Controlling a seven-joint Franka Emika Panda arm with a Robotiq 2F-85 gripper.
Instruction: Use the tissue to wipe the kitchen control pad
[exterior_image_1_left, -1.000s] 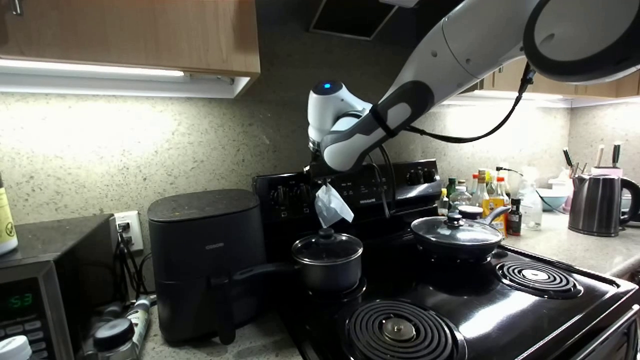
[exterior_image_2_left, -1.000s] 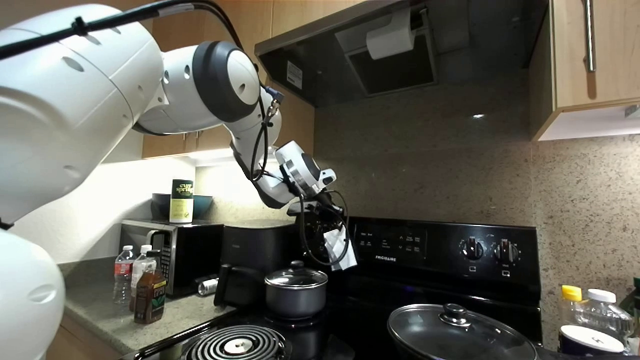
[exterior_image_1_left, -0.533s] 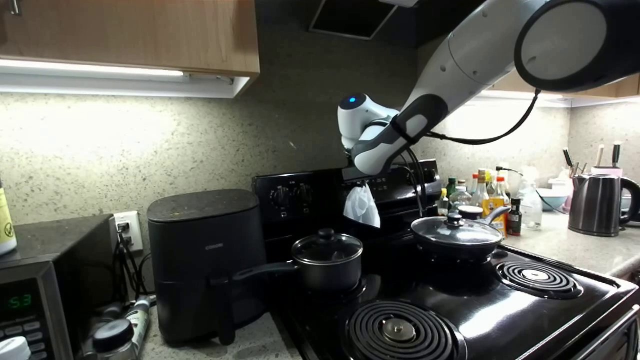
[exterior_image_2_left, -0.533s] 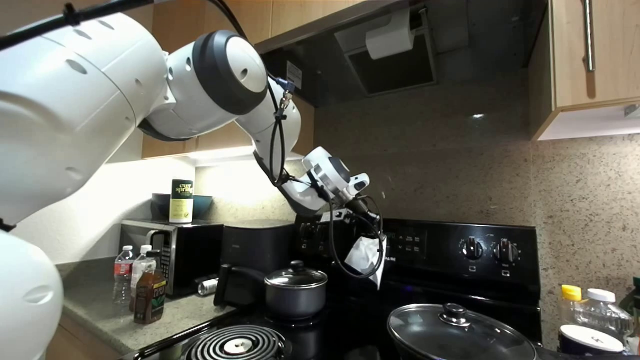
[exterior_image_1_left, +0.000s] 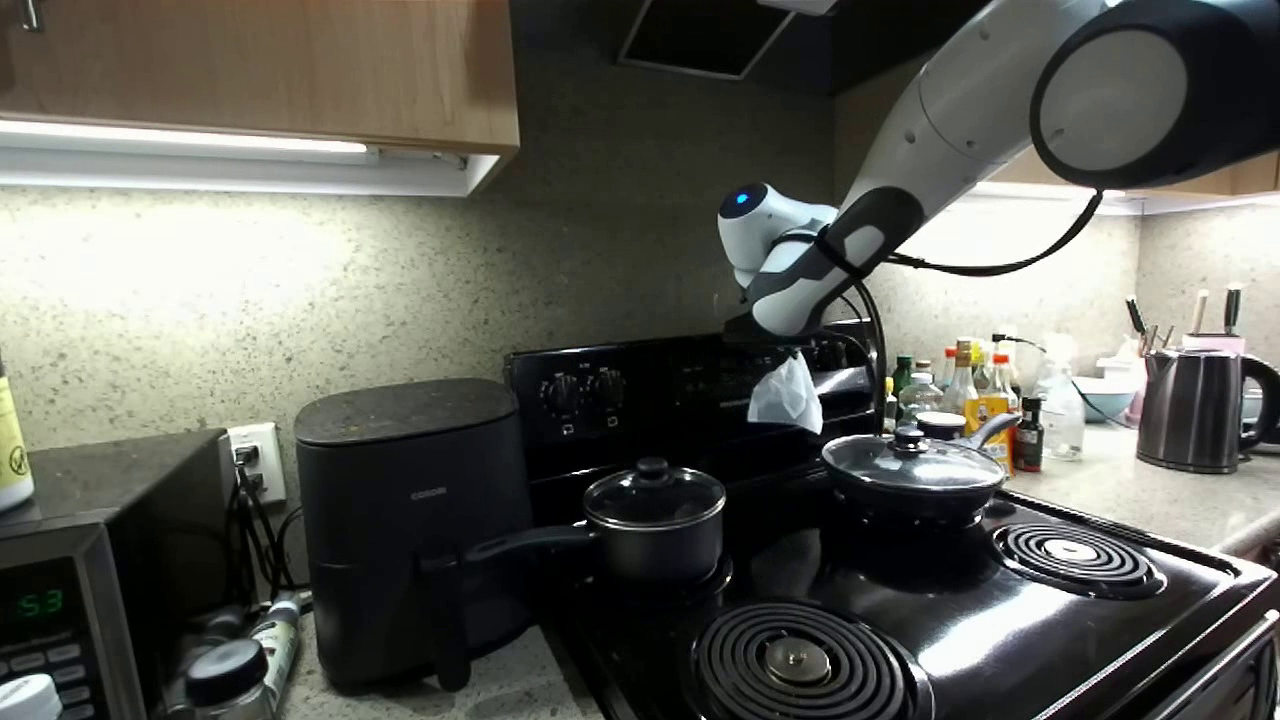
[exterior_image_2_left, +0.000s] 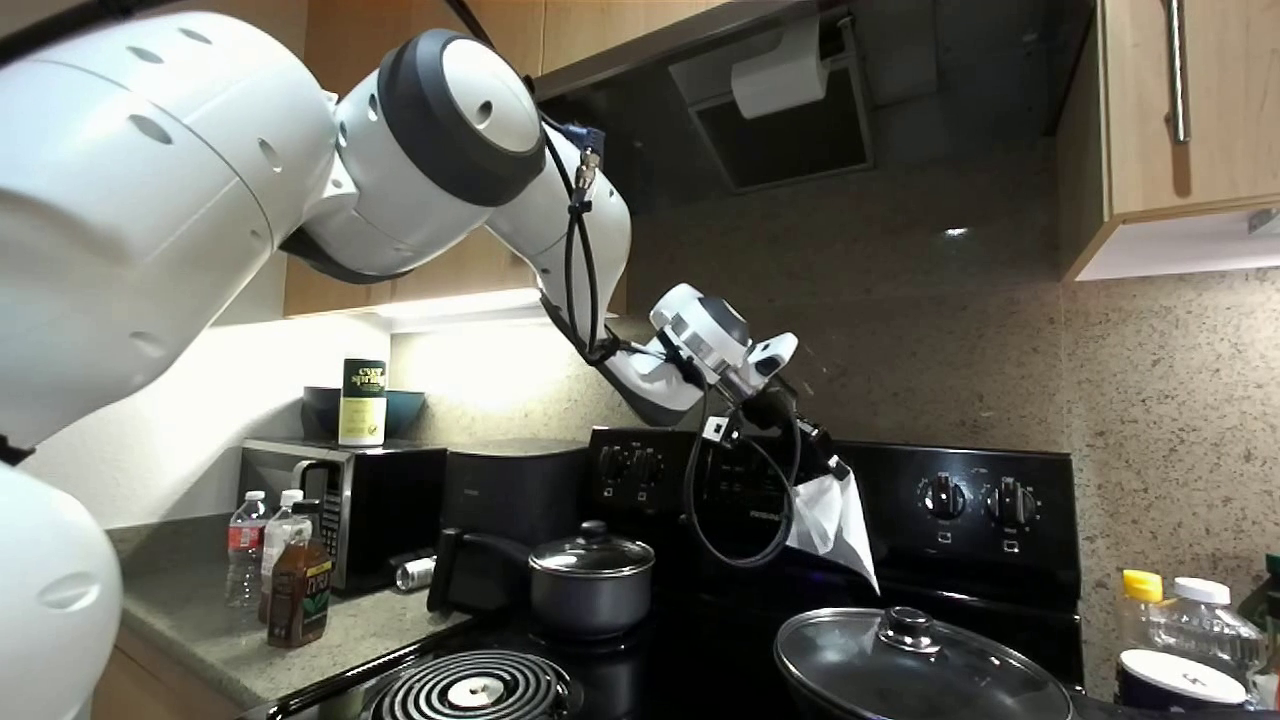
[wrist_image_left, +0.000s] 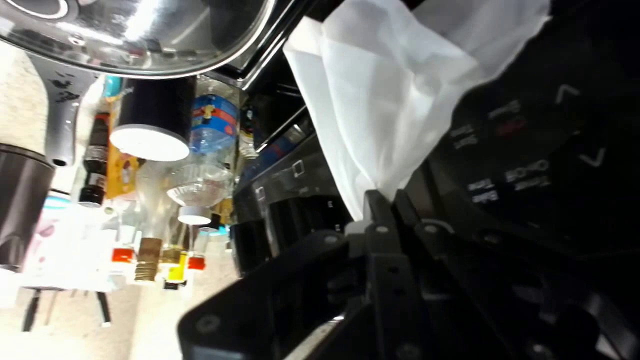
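The white tissue (wrist_image_left: 385, 85) hangs as a creased, fanned-out sheet from my gripper (wrist_image_left: 389, 195), whose fingertips are pinched together on its gathered end. In both exterior views the tissue (exterior_image_1_left: 788, 395) (exterior_image_2_left: 830, 520) droops in front of the kitchen control pad (exterior_image_2_left: 900, 490), the glossy black upright panel of the stove. My gripper stands at the panel between the printed middle buttons and the pair of knobs near the bottles, pointing down at a tilt. Behind the tissue, part of the panel's lettering is covered. Whether the tissue touches the panel, I cannot tell.
A lidded frying pan (exterior_image_2_left: 920, 660) sits on the stove below the tissue. A lidded saucepan (exterior_image_1_left: 655, 520) is on the back burner beside the air fryer (exterior_image_1_left: 410, 530). Several bottles (exterior_image_1_left: 960, 390) crowd the counter past the panel's end. A black cable loop (exterior_image_2_left: 740, 560) dangles from the wrist.
My gripper has travelled along the panel with the tissue, from near the saucepan and across the middle buttons, toward the bottle side. Its hold on the tissue is unchanged.
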